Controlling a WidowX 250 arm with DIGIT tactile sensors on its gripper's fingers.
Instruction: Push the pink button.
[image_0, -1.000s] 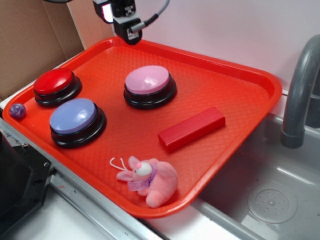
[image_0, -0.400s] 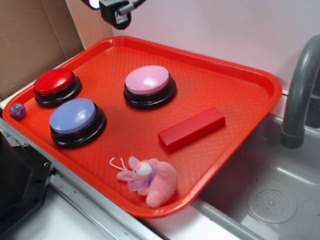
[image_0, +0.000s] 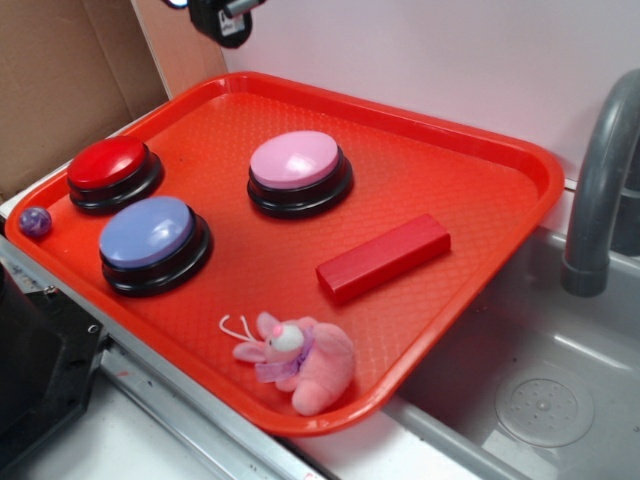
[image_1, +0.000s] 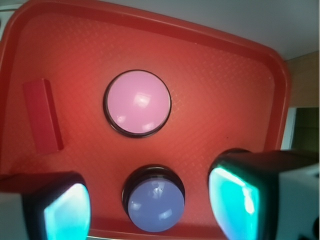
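Note:
The pink button (image_0: 294, 160) has a glossy light-pink dome on a black base and sits near the middle of the red tray (image_0: 480, 190). It also shows in the wrist view (image_1: 138, 102), upper centre. My gripper (image_0: 228, 18) hangs high above the tray's left half, near the pink and lavender-blue buttons. In the wrist view my gripper (image_1: 150, 207) is open and empty, with its two teal-lit fingers (image_1: 234, 202) at the bottom, and the lavender-blue button (image_1: 155, 204) shows between them far below.
A red button (image_0: 107, 163) and the lavender-blue button (image_0: 148, 232) sit on the tray's left. A red block (image_0: 383, 257) and a pink plush bunny (image_0: 300, 360) lie toward the front. A small purple ball (image_0: 35, 221) lies at the tray's left edge. A sink with a grey faucet (image_0: 600, 180) is at right.
My gripper has risen and shifted left, to the top edge of the exterior view. Nothing on the tray has moved.

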